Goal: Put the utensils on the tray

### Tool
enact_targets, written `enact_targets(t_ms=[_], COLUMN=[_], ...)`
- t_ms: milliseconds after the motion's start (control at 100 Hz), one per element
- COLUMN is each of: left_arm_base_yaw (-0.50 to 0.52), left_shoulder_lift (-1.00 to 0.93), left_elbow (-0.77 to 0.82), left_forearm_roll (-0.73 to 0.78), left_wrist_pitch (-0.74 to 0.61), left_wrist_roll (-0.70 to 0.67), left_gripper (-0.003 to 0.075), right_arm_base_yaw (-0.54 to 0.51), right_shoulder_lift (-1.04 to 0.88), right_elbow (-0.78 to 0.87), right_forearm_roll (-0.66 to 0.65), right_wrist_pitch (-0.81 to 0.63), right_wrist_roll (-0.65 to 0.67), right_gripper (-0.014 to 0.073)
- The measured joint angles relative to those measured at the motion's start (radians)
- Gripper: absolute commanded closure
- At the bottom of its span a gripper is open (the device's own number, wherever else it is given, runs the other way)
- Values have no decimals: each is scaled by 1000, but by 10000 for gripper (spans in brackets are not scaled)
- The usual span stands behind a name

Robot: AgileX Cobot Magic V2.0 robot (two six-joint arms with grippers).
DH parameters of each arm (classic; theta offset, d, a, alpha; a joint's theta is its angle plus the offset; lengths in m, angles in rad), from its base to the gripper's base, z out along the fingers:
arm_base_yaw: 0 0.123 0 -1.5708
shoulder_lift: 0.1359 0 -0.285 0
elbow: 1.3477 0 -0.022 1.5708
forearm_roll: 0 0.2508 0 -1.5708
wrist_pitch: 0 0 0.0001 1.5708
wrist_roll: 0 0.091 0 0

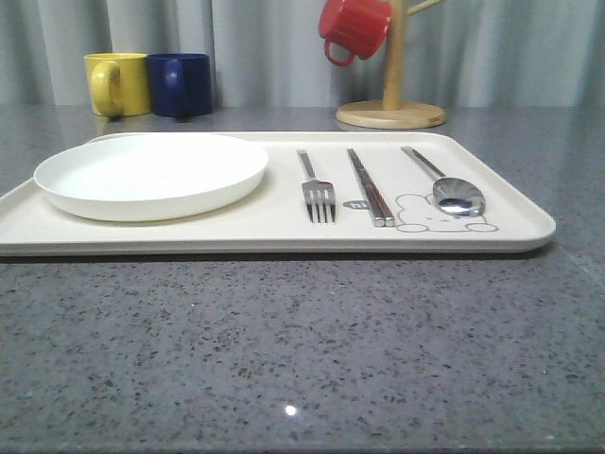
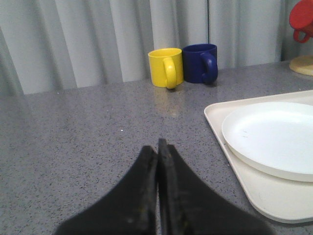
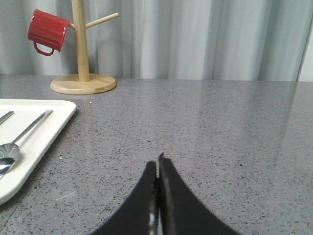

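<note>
Front view showed fork (image 1: 319, 190), chopsticks (image 1: 370, 186) and spoon (image 1: 448, 186) on the rabbit-printed tray (image 1: 284, 238), its small writing unreadable; left hand (image 2: 157, 149) and right hand (image 3: 158, 164) were closed, empty.

the only print is on the tray (image 1: 510, 213): a grey line drawing of a rabbit (image 1: 425, 214), partly covered by the spoon (image 1: 452, 191), and a small speech bubble (image 1: 357, 203) just left of it, by the chopsticks (image 1: 370, 186). the bubble's lettering is too small to read for sure. no legible text, brand or number on the mugs, the plate or the wooden stand.
</note>
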Motion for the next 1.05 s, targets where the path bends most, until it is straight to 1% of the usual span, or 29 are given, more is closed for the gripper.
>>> enact_targets(t_ms=[70,240,420,1050], left_arm_base_yaw=[17,43,52,51], left_shoulder_lift=[-44,-101,-101,-101], left_elbow=[74,208,209,209], left_forearm_roll=[-26,-58,-87,-90], left_wrist_pitch=[-50,-98,-144,-145], left_wrist_roll=[0,0,0,0], left_gripper=[740,740,739,739], right_arm_base_yaw=[0,0,0,0], right_shoulder_lift=[0,0,0,0], right_elbow=[0,0,0,0], right_forearm_roll=[0,0,0,0], right_wrist_pitch=[0,0,2,2], right_wrist_roll=[0,0,0,-2], right_gripper=[669,669,669,669])
